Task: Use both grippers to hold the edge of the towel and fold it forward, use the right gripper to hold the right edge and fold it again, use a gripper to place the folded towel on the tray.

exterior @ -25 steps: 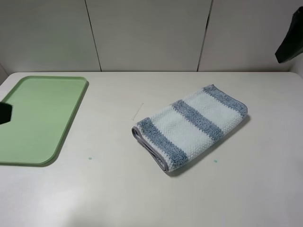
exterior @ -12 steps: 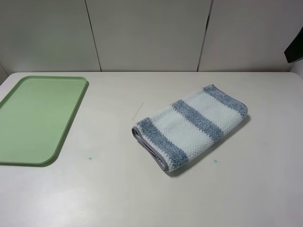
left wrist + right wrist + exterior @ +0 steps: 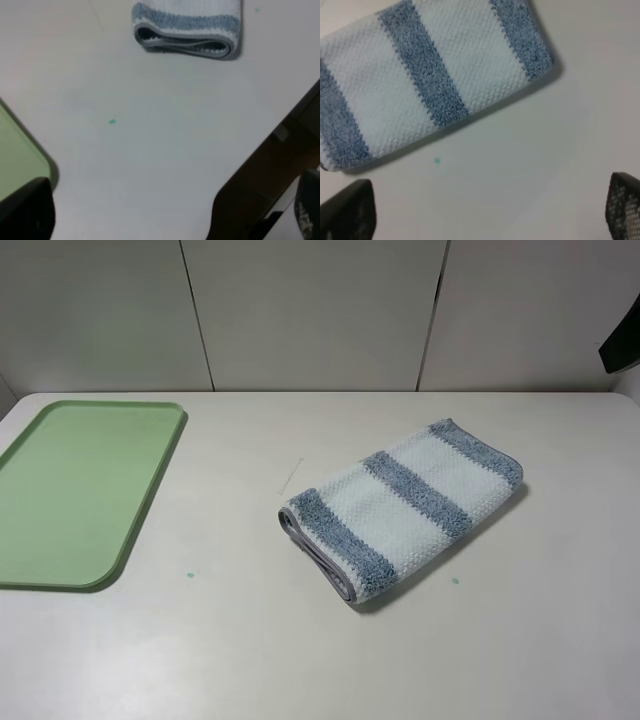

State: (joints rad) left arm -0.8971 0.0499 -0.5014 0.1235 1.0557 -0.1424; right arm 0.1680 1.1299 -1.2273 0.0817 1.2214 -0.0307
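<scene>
So, left to right. The tray [image 3: 80, 490] sits along the left edge of the table [image 3: 250, 640], up toward the far left corner, with nothing on it. The left gripper [image 3: 165, 205] isn't in the overhead shot at all. Its own camera shows both fingers spread wide with only bare table between them, plus the tray's rounded corner and the towel's layered end further off.

The towel [image 3: 405, 505] lies a bit right of the middle of the table, well apart from the tray. It's on a slant, one short end pointing at the front edge and the other at the far right corner. It's a thick oblong now, and the grey hem [image 3: 185, 47] shows stacked layers at the near end. The right gripper [image 3: 485, 207] hangs off to the right of the towel, also wide open and holding nothing. Overhead, just a sliver of the right arm [image 3: 622, 340] peeks in at the right edge.

My read is that the folding looks finished and the last step is up, which is carrying the towel to the tray. Whichever gripper goes needs to come down, pinch through all the layers so the bundle doesn't flop open, then haul it across to the left edge.

Versus a second ago, the black bit of the left gripper over the tray is gone and the right arm shows less. Towel and tray haven't budged.
</scene>
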